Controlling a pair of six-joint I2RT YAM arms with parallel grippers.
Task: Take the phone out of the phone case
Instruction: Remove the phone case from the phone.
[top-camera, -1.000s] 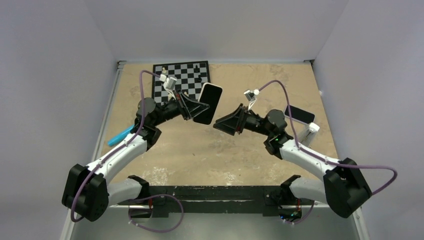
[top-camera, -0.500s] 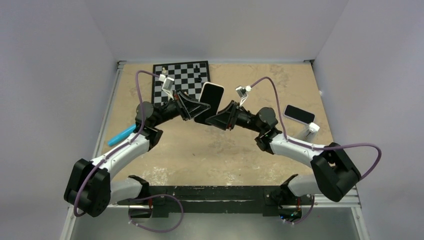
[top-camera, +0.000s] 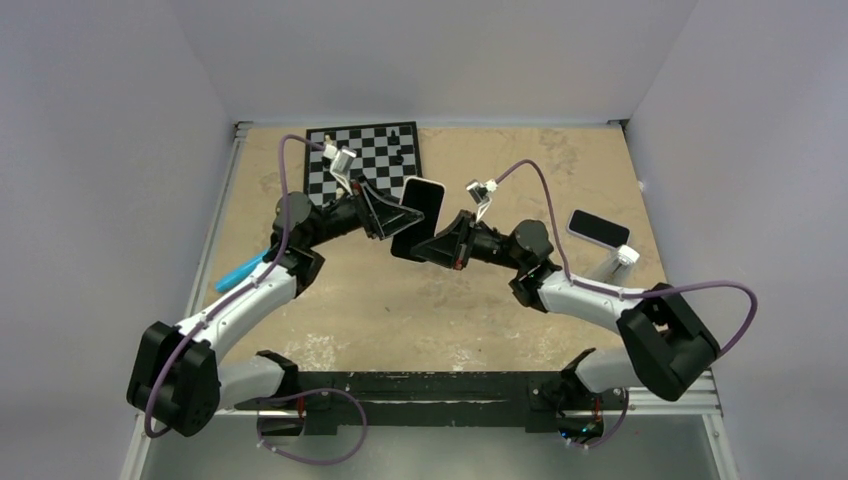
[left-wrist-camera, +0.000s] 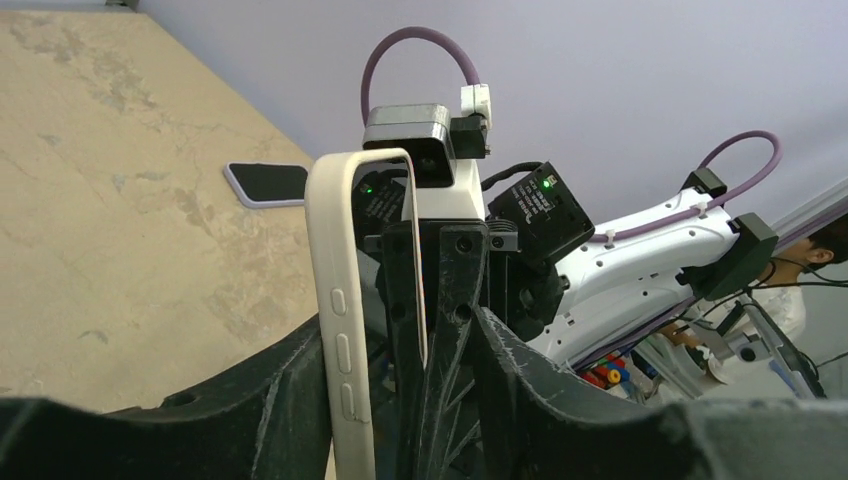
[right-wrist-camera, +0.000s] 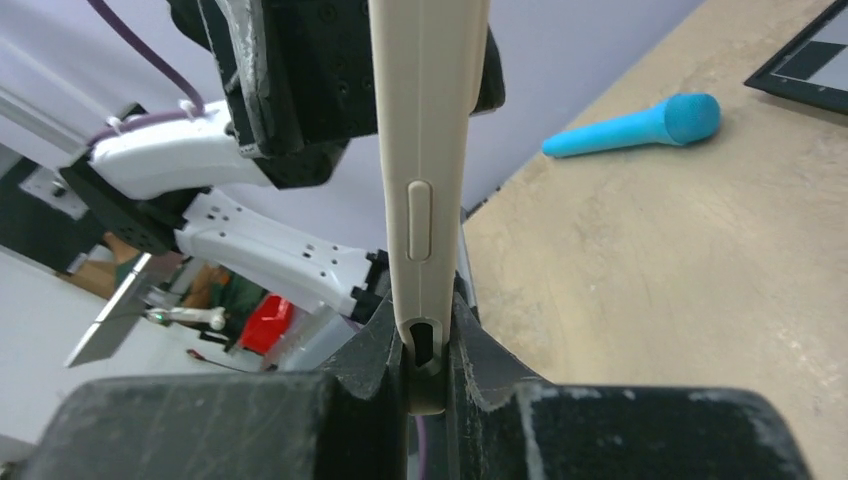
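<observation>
The phone case (top-camera: 418, 212) is cream with a dark glossy face inside its rim, and it is held up in the air over the table's middle. My right gripper (top-camera: 428, 246) is shut on its lower end; in the right wrist view both fingers pinch the phone case (right-wrist-camera: 428, 150) at the port cutout, right gripper (right-wrist-camera: 428, 352). My left gripper (top-camera: 396, 216) is open around the upper half. In the left wrist view the buttoned side of the phone case (left-wrist-camera: 340, 330) lies close to one finger, and the other finger stands apart. I cannot tell the phone apart from the case.
A chessboard (top-camera: 362, 160) lies at the back left. A blue tool (top-camera: 240, 270) rests by the left arm. Another dark phone (top-camera: 598, 228) and a small white object (top-camera: 622, 258) lie on the table at the right.
My right gripper moved left to the case and shut on its lower end. The left jaws, shut on the case before, have opened.
</observation>
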